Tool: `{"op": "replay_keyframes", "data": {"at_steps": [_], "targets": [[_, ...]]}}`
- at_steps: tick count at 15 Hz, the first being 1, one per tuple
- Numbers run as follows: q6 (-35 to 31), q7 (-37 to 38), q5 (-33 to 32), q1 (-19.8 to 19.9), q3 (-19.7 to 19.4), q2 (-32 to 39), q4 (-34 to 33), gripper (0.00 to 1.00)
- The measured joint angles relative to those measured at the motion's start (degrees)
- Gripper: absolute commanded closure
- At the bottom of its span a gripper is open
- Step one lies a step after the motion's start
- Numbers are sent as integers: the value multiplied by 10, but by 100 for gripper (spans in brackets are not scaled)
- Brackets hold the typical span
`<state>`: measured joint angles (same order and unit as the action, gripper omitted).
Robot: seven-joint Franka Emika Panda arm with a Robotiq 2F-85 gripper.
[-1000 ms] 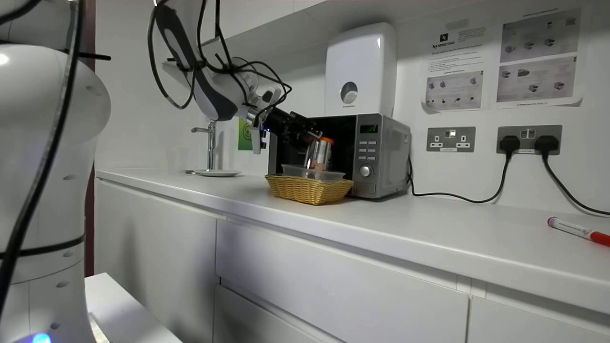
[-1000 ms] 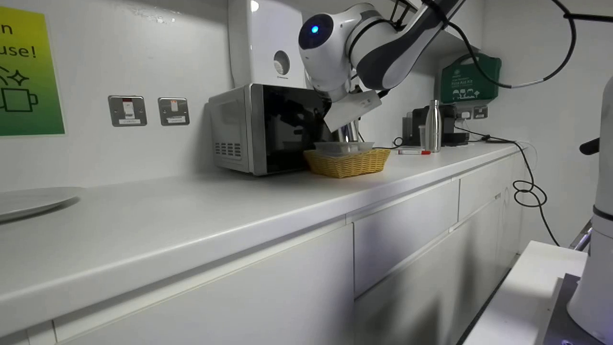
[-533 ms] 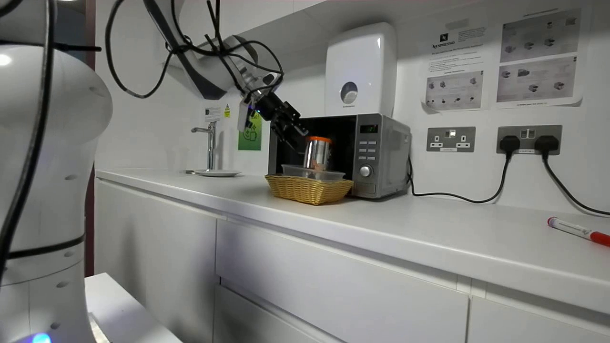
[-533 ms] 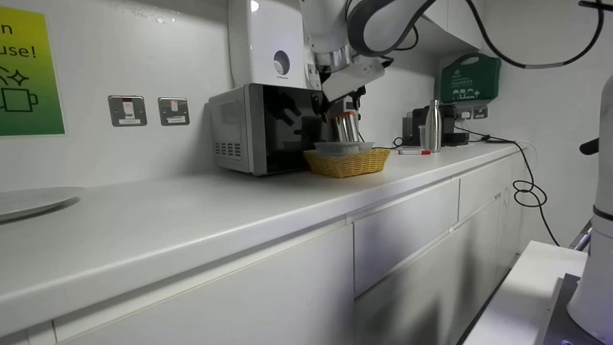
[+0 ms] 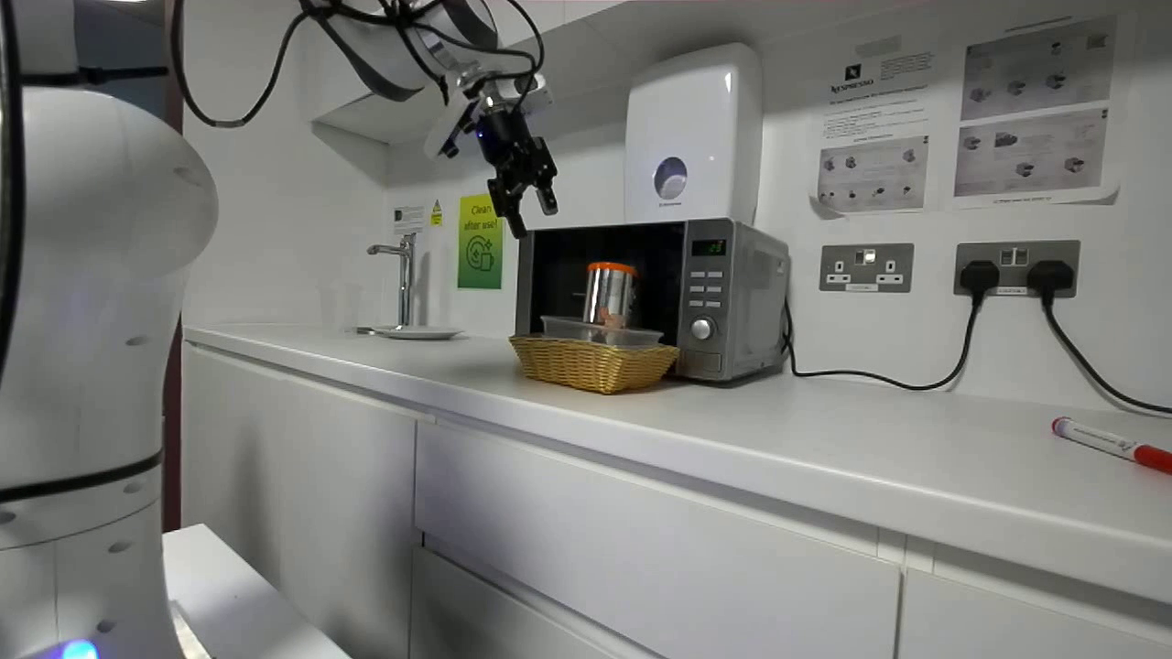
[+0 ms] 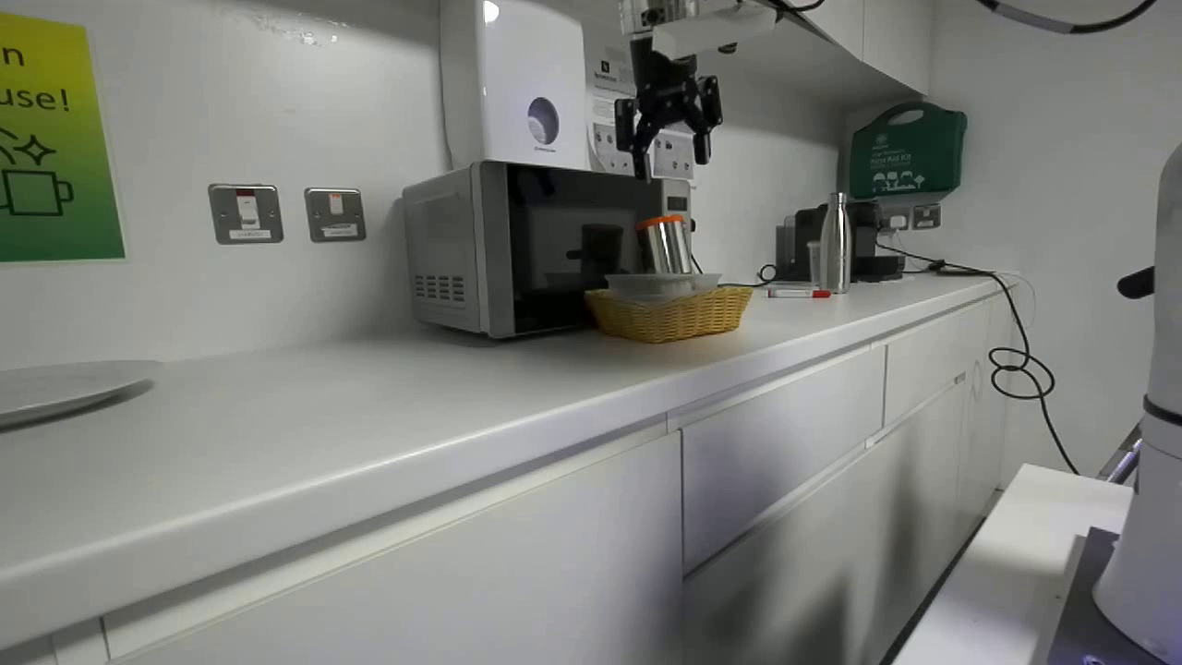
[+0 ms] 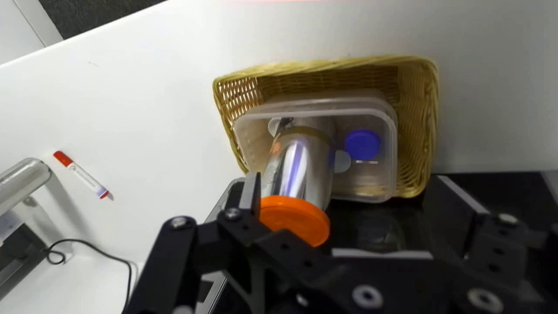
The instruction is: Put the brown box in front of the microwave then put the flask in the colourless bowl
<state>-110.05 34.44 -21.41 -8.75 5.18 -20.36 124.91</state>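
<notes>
The tan wicker basket, the brown box (image 5: 595, 368) (image 6: 679, 321) (image 7: 416, 109), sits on the counter before the microwave (image 5: 749, 293) (image 6: 445, 249). The colourless bowl (image 5: 572, 328) (image 6: 637, 287) (image 7: 368, 179) is a clear plastic tub inside the basket. The flask (image 5: 609, 297) (image 6: 669, 247) (image 7: 301, 168), a silvery cylinder with an orange lid and a coppery patch low down, stands in the bowl, leaning slightly in an exterior view. Its base is partly hidden by the bowl wall. My gripper (image 5: 534, 218) (image 6: 672, 164) (image 7: 355, 192) is open and empty, above the flask and apart from it.
A white dispenser (image 5: 693, 128) stands on the microwave. A red-and-white marker (image 5: 1112, 444) (image 7: 83, 175), a tall silver bottle (image 6: 837, 245) and a coffee machine (image 6: 873, 245) are further along the counter. A white plate (image 6: 74, 380) lies at the opposite end. A blue cap-like disc (image 7: 362, 145) shows in the bowl.
My gripper was at the flask's top a second ago. It has withdrawn, risen well above it and turned to point downward. The flask stays in the bowl; the basket has not moved.
</notes>
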Motion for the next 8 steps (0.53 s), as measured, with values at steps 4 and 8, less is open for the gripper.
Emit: {"op": "replay_keyframes", "data": {"at_steps": [4,8], "targets": [[56,-115,91,15,-2,5,-8,0],[87,-153,119,16,-3,17,-7,0]]}}
